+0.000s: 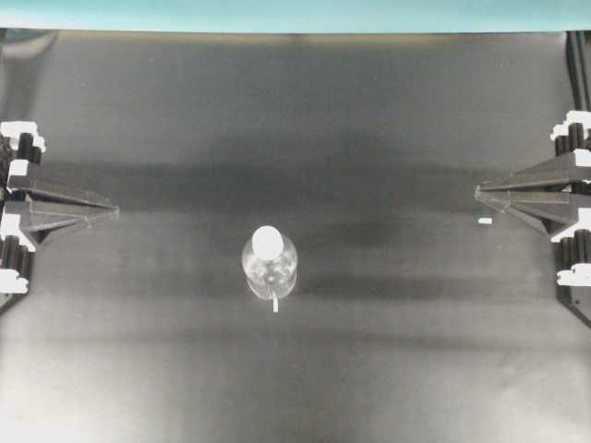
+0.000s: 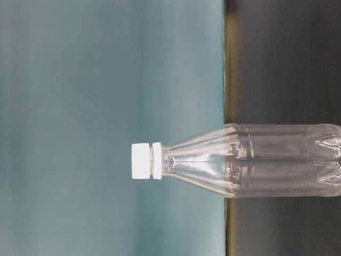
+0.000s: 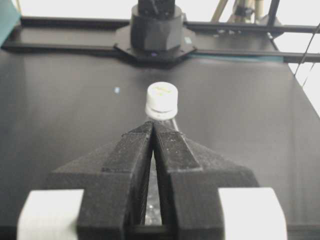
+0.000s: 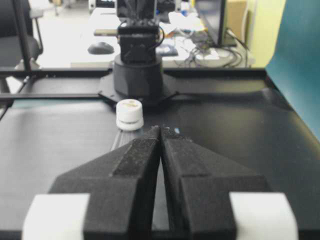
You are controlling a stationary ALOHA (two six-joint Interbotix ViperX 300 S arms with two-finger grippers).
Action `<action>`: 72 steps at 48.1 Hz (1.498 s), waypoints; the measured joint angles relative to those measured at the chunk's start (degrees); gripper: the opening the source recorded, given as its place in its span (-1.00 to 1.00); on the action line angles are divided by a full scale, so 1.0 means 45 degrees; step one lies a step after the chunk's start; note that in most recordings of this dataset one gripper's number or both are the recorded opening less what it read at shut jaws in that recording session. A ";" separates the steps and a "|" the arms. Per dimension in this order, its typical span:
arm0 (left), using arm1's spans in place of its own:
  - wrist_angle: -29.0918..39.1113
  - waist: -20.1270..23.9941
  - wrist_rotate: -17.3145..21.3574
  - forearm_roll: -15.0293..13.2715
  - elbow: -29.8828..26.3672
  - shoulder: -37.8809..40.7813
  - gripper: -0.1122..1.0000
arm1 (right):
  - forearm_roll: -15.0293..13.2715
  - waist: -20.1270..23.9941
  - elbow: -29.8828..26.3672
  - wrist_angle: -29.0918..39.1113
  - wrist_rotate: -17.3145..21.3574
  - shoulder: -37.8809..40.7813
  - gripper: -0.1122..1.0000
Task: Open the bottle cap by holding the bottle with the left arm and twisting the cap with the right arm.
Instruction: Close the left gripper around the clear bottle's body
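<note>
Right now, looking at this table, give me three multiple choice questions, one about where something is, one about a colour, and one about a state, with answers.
1. Where does the bottle stand?
A. Near the middle of the table, between the two grippers
B. Against the left gripper
C. At the far right edge

2. What colour is the bottle cap?
A. Blue
B. White
C. Red

3. How are the left gripper and right gripper?
A. Both wide open
B. Both shut, holding nothing
C. Left clamped on the bottle

Answers: 1 A, the overhead view shows it central and apart from both. 2 B, white in every view. 3 B, both wrist views show fingers together, empty.
</note>
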 measured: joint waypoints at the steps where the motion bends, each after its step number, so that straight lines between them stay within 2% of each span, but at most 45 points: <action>1: 0.0000 0.0000 0.0000 0.0000 0.0000 0.0000 -0.54 | 0.0000 -0.0020 0.0000 0.0000 0.0000 0.0000 -0.75; 3: 0.0000 0.0000 0.0039 0.0215 -0.0137 0.0176 -0.47 | 0.0039 0.0000 0.0000 0.0000 0.0000 0.0020 -0.74; 6: -0.0078 0.0000 0.0078 0.0430 -0.0449 0.0664 -0.59 | 0.0098 0.0000 -0.0039 0.0117 0.0059 0.0059 -0.79; 17: -0.1270 0.0000 0.0117 0.0488 -0.1562 0.2734 -0.62 | 0.0137 0.0000 -0.0312 0.1152 0.0898 0.0059 -0.80; 22: -0.1914 -0.0020 0.0137 0.0488 -0.2109 0.3926 -0.57 | 0.0137 0.0000 -0.0391 0.1543 0.0996 0.0078 -0.80; 26: -0.2246 0.0000 0.0156 0.0488 -0.2539 0.4844 -0.30 | 0.0137 0.0000 -0.0391 0.1816 0.1035 0.0078 -0.80; 35: -0.2598 -0.0039 0.0137 0.0488 -0.3574 0.6699 0.70 | 0.0156 0.0000 -0.0410 0.2070 0.1035 0.0020 -0.80; 39: -0.2773 -0.0117 0.0078 0.0508 -0.3945 0.7402 0.94 | 0.0137 0.0000 -0.0430 0.2070 0.1035 -0.0039 -0.80; 44: -0.3223 -0.0117 0.0000 0.0488 -0.4355 0.8398 0.89 | 0.0156 0.0000 -0.0449 0.2090 0.1055 -0.0117 -0.80; 56: -0.4961 -0.0234 -0.0176 0.0508 -0.4687 1.0352 0.91 | 0.0137 0.0000 -0.0508 0.2129 0.1133 -0.0215 -0.80; 66: -0.5879 -0.0254 -0.0332 0.0488 -0.4238 1.1426 0.91 | 0.0156 0.0000 -0.0645 0.2168 0.1543 -0.0332 -0.80; 72: -0.6641 -0.0313 -0.0703 0.0508 -0.3926 1.2070 0.91 | 0.0137 0.0000 -0.0723 0.2266 0.1875 -0.0332 -0.80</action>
